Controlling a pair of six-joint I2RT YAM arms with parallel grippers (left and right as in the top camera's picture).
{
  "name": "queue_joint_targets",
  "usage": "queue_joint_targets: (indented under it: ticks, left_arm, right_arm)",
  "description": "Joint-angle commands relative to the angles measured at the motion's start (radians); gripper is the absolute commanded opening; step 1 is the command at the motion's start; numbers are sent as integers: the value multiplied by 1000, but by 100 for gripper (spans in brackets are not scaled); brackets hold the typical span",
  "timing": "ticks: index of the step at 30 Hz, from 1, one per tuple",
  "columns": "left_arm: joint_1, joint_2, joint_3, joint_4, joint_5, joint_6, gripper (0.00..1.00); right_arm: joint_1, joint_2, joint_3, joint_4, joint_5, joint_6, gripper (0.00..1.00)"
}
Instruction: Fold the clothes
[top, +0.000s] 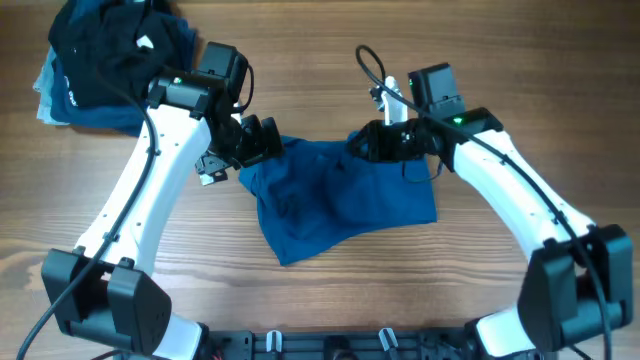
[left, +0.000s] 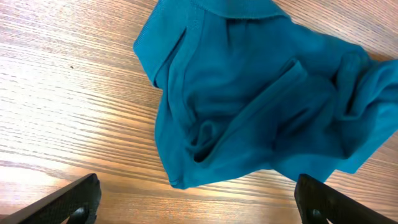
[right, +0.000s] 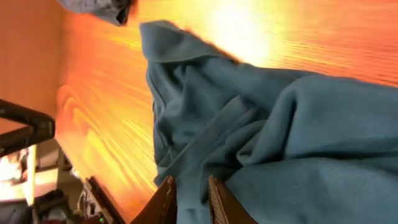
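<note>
1. Wood-grain table (top: 320, 60), light brown. Both white arms reach in from the near edge toward the middle.
2. Blue garment (top: 340, 200) lies crumpled at the centre of the table. It is plain with no print. Its far edge is bunched, and one pointed corner trails toward the near side.
3. Left gripper (top: 258, 140) sits at the garment's far-left corner. In the wrist view its fingers (left: 68, 199) are spread wide, one at each lower corner of the frame. Only bare wood lies between them, and the cloth's rumpled edge is just beyond the tips. It holds nothing.
4. Right gripper (top: 372, 143) is at the garment's far edge, right of centre. In the wrist view its fingers (right: 163, 202) are drawn nearly together, with nothing in the narrow gap. Ridges of fabric lie beneath the fingers.
5. Dark clothing pile (top: 110, 55) lies at the far-left corner, black over navy with a pale strip at its left edge. It is well apart from the blue garment.
6. Black cable (top: 372, 65) loops on the far side of the right gripper.
</note>
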Motion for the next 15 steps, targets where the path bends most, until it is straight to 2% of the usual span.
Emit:
queue_joint_targets:
  ticks: [1, 4, 7, 11, 14, 15]
  left_arm:
    - [3, -23, -1, -10, -6, 5, 100]
    - [3, -23, -1, -24, -6, 5, 100]
    - [3, -23, -1, -36, -6, 5, 100]
    - [3, -23, -1, -30, -6, 13, 100]
    - [3, -23, -1, -14, -6, 13, 100]
    - [3, -23, -3, -6, -6, 13, 100]
  right_arm:
    - [3, 127, 2, 12, -127, -63, 18]
    - [3, 279, 2, 64, -234, -69, 18]
    - [3, 380, 2, 123, -246, -16, 18]
    - [-3, 345, 26, 114, -173, 17, 19]
    - [-3, 240, 69, 28, -99, -10, 27]
    - [-3, 196, 87, -13, -55, -21, 38]
